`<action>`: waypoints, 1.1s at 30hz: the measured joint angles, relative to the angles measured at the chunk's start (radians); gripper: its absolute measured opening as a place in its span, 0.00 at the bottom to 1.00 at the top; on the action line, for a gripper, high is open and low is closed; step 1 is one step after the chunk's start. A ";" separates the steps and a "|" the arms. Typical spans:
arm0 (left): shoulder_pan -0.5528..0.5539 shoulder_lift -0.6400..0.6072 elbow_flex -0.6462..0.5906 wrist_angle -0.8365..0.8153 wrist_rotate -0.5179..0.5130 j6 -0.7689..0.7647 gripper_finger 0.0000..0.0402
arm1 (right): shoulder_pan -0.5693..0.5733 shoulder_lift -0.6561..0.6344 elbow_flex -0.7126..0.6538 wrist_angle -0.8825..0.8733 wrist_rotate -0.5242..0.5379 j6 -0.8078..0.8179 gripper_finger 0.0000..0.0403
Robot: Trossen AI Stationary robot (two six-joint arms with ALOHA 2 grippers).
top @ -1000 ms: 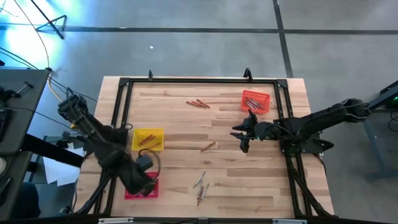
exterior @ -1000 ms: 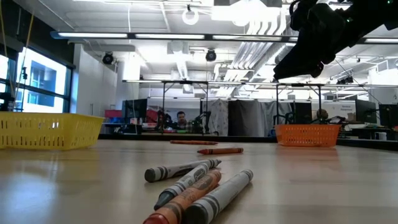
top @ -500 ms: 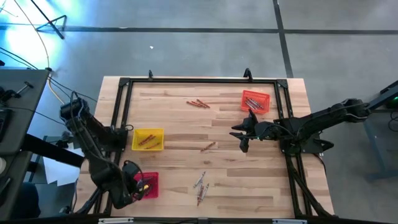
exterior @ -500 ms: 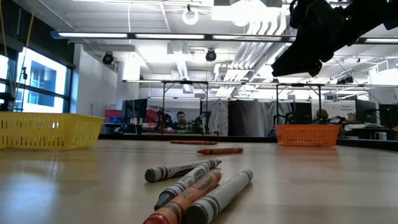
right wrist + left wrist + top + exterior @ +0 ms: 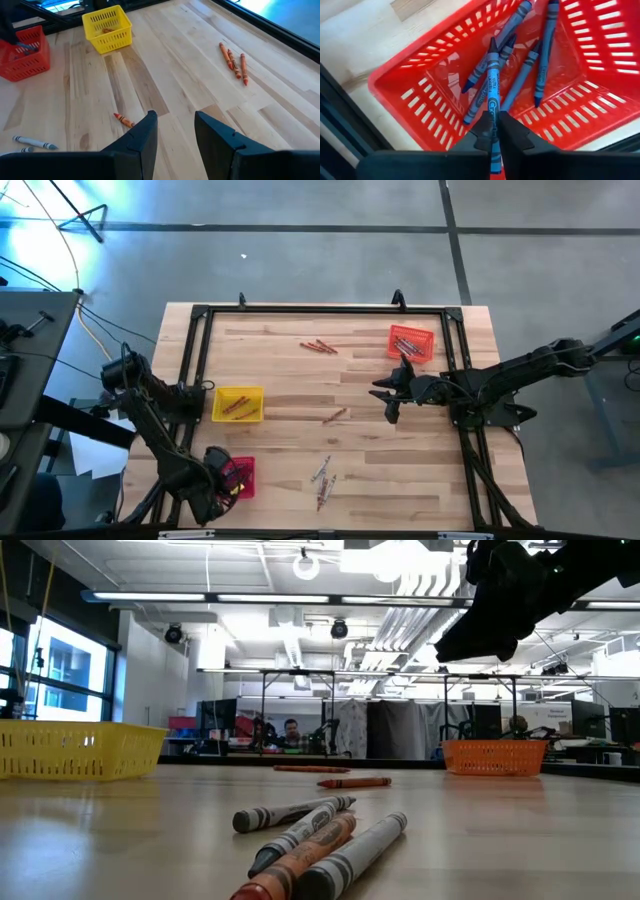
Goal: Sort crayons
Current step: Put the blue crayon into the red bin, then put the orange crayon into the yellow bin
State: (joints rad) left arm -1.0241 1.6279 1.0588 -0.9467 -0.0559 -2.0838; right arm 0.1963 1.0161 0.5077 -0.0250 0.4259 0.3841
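My left gripper (image 5: 493, 134) hangs over the red tray (image 5: 244, 471) at the table's near left corner, shut on a blue crayon (image 5: 493, 85). In the high view the left gripper (image 5: 221, 481) covers the tray's left part. Several blue crayons (image 5: 522, 75) lie on the tray's floor. My right gripper (image 5: 175, 131) stands open above the table's right middle, shown from above as right gripper (image 5: 388, 397), with nothing between its fingers. Grey and orange crayons (image 5: 318, 840) lie on the wood near the front edge. My left gripper pinches the blue crayon's wrapped shaft (image 5: 493, 117) between its two fingers, toward the blunt end. The fingers point down from above and lie across the crayon. The pointed end (image 5: 492, 46) reaches out over the tray's floor; whether it touches the crayons below, I cannot tell.
A yellow tray (image 5: 238, 404) holding orange crayons stands at left middle, an orange tray (image 5: 411, 342) with crayons at far right. Loose crayons: three reddish ones (image 5: 320, 347) at the far middle, one orange (image 5: 335, 416) in the centre, greyish ones (image 5: 322, 477) near the front.
My left gripper has swung toward the table's near left corner and come down over the red tray, rolling about its own axis, with the blue crayon still in its fingers.
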 joint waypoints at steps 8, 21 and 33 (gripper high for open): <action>0.000 0.000 0.000 0.033 0.000 0.002 0.15 | 0.000 0.000 0.000 0.000 0.000 0.000 0.31; 0.096 -0.033 0.012 0.020 0.105 0.157 0.22 | 0.000 0.000 0.000 0.000 0.000 0.000 0.31; 0.311 -0.068 0.105 0.034 -0.191 0.609 0.21 | 0.000 0.000 0.000 0.001 -0.001 0.000 0.31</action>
State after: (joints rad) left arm -0.7132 1.5604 1.1634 -0.9130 -0.2473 -1.4743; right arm 0.1962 1.0161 0.5079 -0.0236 0.4252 0.3843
